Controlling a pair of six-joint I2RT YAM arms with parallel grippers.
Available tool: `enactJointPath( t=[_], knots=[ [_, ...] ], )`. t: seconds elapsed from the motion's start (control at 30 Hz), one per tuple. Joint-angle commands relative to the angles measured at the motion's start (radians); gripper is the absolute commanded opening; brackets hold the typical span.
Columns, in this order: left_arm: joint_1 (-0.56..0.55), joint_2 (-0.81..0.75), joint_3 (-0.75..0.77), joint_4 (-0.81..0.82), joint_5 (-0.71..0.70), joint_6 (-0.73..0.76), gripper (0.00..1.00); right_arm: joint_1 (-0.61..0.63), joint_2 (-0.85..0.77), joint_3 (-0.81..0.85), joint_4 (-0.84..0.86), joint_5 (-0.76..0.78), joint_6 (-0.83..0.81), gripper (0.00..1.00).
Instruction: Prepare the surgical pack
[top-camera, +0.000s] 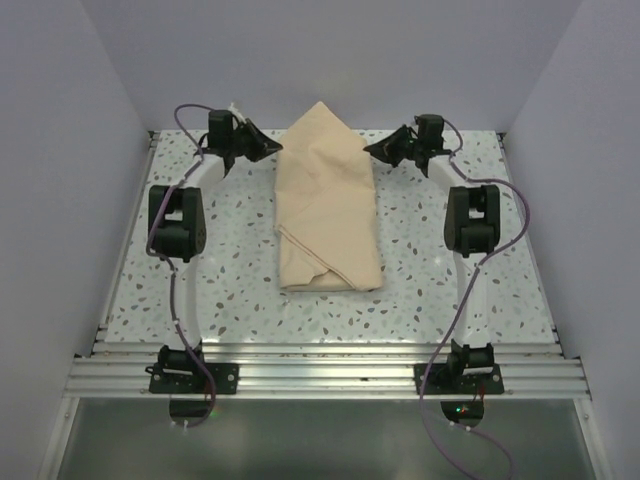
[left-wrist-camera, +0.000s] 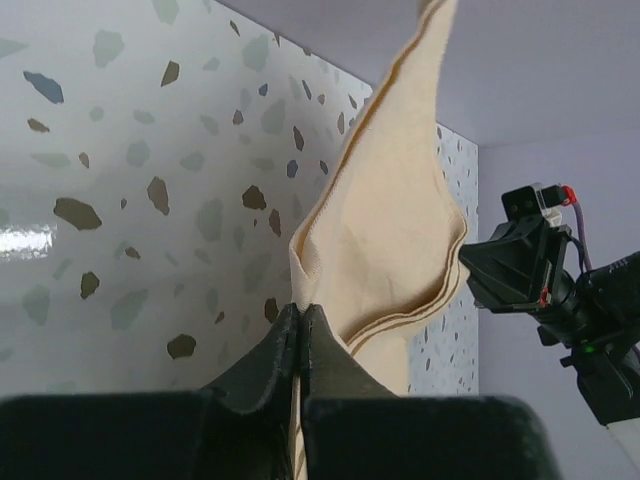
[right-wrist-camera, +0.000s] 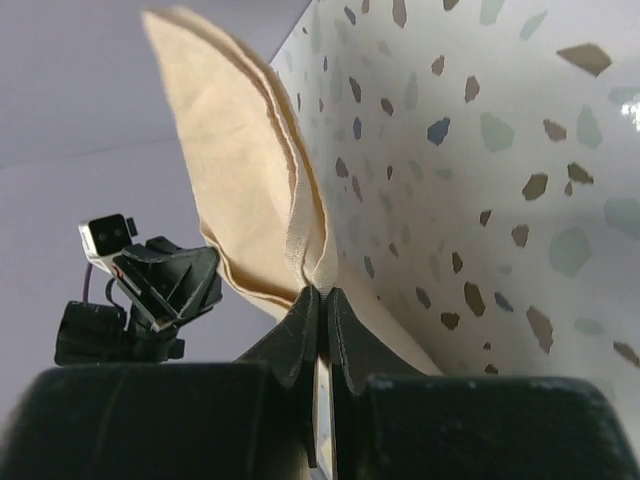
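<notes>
Overhead: I saw the tan wrap sheet folded into a long bundle at the middle of the speckled table.
Far end: its cloth stood up in a peak, lifted off the table.
Left gripper: jaws were pressed together, pinching a hemmed edge of the sheet.
Right gripper: jaws were pressed together, pinching the opposite edge of the sheet.
Contents: whatever lay inside the bundle was hidden from me.

Left arm, right arm extended far, wrists angled inward, both jaws clamped tight
</notes>
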Motion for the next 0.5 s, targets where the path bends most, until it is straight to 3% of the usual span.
enactJointPath(
  t=[0.0, 0.47],
  knots=[
    [0.01, -0.152, -0.099, 0.064, 0.031, 0.019, 0.0, 0.001, -0.153, -0.072, 0.015, -0.046, -0.032, 0.0],
    [0.01, -0.414, -0.379, 0.125, 0.076, 0.017, 0.0, 0.001, -0.382, -0.331, -0.032, -0.098, -0.139, 0.0]
  ],
)
